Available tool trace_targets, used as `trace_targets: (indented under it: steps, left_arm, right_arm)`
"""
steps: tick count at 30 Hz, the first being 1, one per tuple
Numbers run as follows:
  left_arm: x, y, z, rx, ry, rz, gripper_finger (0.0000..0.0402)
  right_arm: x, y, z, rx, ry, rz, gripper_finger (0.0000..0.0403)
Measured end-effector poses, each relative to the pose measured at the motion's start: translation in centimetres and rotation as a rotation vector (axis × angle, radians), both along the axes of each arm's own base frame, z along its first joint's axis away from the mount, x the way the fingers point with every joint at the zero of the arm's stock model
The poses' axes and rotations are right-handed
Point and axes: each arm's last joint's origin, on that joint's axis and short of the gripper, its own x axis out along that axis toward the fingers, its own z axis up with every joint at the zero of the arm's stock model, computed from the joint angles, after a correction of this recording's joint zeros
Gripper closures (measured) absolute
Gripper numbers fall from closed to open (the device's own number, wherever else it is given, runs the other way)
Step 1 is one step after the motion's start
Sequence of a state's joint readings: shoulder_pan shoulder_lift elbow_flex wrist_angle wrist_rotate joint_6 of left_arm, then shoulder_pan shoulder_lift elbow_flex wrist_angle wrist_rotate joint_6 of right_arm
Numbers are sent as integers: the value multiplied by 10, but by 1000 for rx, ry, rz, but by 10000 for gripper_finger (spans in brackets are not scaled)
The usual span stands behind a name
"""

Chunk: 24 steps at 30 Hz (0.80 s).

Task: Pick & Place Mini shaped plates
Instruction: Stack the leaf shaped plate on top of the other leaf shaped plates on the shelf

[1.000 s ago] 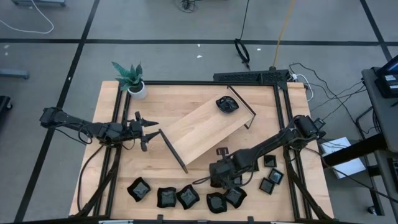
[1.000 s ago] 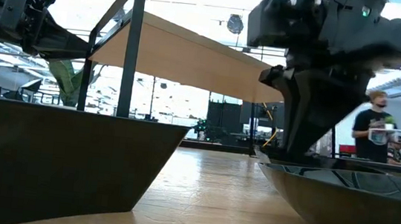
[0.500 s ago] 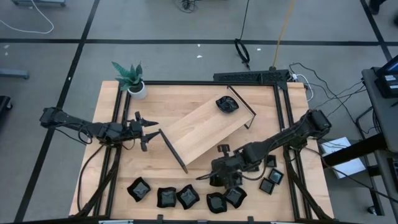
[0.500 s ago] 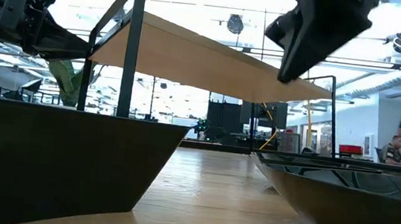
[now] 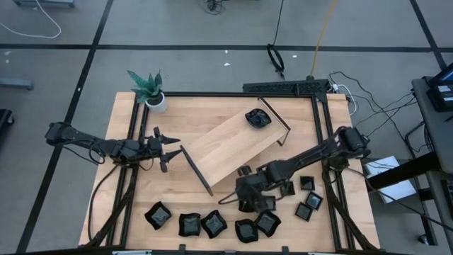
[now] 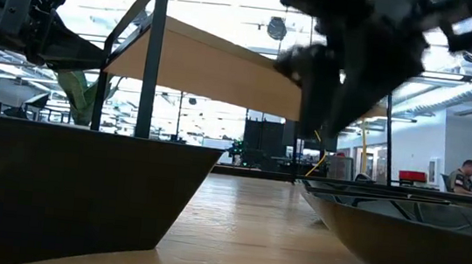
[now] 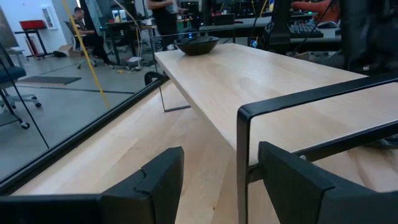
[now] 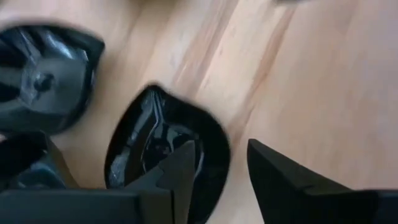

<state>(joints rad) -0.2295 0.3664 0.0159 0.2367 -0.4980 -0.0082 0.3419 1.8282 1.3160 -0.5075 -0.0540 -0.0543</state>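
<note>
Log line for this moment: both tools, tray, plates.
left tool: open, by tray end rail | right tool: open over a plate on table | tray: one plate on it

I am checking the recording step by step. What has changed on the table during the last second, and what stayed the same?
The right gripper moved a little toward the wooden tray and its fingers spread apart, one on each side of the rim of a mini plate lying on the table; it holds nothing. The left gripper stayed open beside the tray's end rail. The plate on the tray and the front row of plates did not move.
</note>
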Motion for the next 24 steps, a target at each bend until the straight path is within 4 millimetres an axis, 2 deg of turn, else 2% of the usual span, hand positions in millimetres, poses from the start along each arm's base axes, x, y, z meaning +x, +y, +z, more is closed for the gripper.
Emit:
trace_targets:
  steps: [4, 14, 24]
  left_arm:
    - [0, 0, 0, 0, 0, 0, 192]
    - [0, 0, 0, 0, 0, 0, 192]
    - [0, 0, 0, 0, 0, 0, 192]
  right_arm:
    - [2, 2, -9, 3, 25, -19, 264]
    - [-2, 2, -13, 1, 83, -68, 285]
    - [-15, -3, -39, 18, 122, -136, 289]
